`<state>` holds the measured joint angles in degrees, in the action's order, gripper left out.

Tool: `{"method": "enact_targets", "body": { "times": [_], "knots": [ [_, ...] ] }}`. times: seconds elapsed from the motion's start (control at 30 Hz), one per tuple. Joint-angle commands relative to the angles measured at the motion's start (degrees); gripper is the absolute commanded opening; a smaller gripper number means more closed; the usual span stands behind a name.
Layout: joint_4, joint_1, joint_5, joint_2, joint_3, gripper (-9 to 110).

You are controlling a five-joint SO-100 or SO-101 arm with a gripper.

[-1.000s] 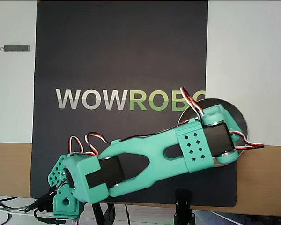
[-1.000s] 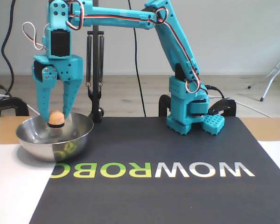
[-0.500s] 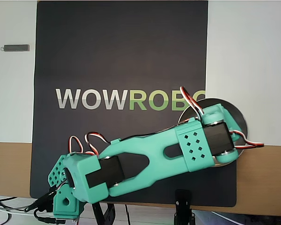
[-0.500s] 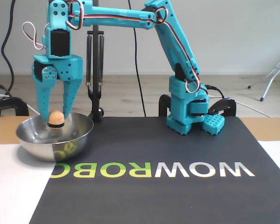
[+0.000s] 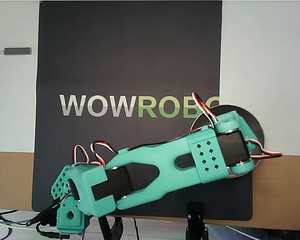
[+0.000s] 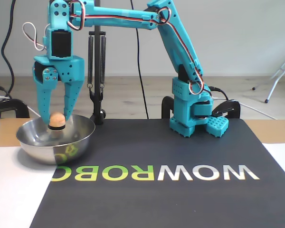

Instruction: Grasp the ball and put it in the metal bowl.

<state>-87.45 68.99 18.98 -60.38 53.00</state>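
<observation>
Fixed view is showing the claw (image 6: pixel 57 116) hanging with its fingers spread apart above the metal bowl (image 6: pixel 55 140), and it is gripping the ball. The ball (image 6: pixel 57 118) is sitting inside the bowl, between the two fingertips, on a small dark base. The bowl is standing near the left edge of the counter (image 6: pixel 12 190). In the overhead view the arm (image 5: pixel 160 170) is covering most of the bowl (image 5: pixel 257 127).
</observation>
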Motion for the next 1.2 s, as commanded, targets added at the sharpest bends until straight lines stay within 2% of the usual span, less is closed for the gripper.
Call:
{"method": "enact_targets", "body": {
  "times": [0.0,0.73,0.93,1.17],
  "knots": [
    [0.35,0.00,0.18,-0.26,-1.93,41],
    [0.44,0.00,0.26,-0.26,-2.02,42],
    [0.35,0.00,-0.18,-0.26,-2.02,63],
    [0.35,0.00,0.00,-0.26,-2.02,63]
  ]
}}
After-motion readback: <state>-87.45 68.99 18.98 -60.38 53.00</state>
